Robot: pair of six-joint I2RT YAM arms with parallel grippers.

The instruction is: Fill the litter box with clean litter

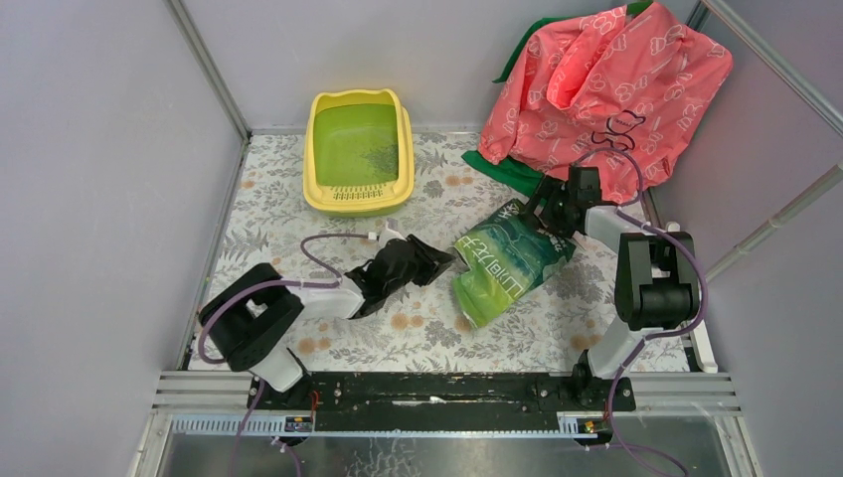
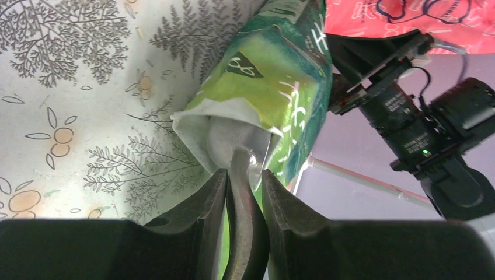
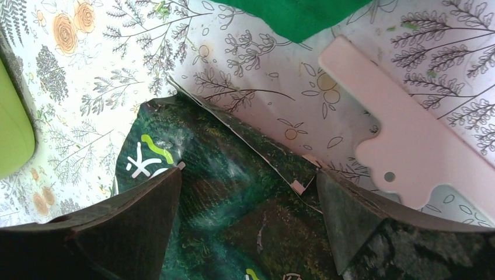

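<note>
The yellow litter box stands at the back left, green inside, with a thin dark grainy patch of clean litter on its floor. A glossy green bag lies on the mat in the middle, its open mouth towards my left arm. My left gripper is shut on a dark curved handle that runs into the bag's mouth. My right gripper stands wide open over the bag's far end, one finger on each side of it.
A pink-red patterned sack lies on a green cloth at the back right. A flat pale pink plastic tool lies on the floral mat beside my right gripper. Grey walls enclose the table on three sides.
</note>
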